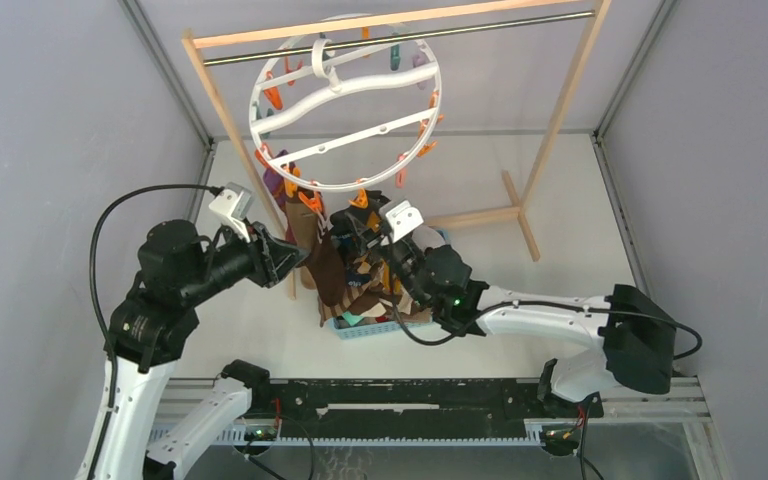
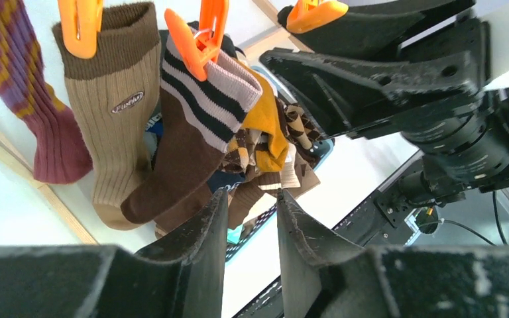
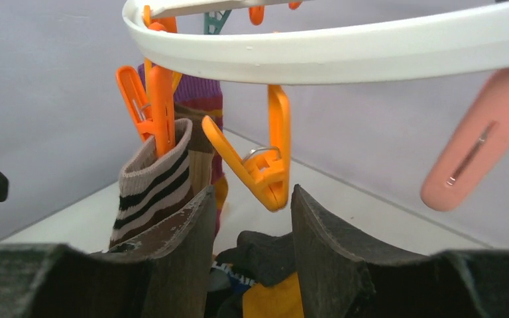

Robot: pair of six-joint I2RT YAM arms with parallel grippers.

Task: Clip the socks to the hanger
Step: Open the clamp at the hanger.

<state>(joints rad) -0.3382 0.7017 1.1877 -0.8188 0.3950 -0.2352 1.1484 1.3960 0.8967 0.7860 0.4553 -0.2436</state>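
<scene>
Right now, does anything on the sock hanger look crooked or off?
The hanger looks tilted, its near edge dipping where the socks hang bunched together. That load seems lopsided; nothing looks damaged or spilled.

Dark socks [image 1: 325, 272] hang clipped to the near rim of the hanger [image 1: 360, 84], above the light-blue basket [image 1: 375, 330].

White hanger [image 1: 360, 86], orange clothespin [image 3: 266, 173], brown sock [image 2: 197, 122] striped black-grey, tan sock [image 2: 115, 132], maroon sock [image 2: 34, 116].

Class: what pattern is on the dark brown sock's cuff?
The cuff is grey with dark stripes; best in left wrist view.
</scene>
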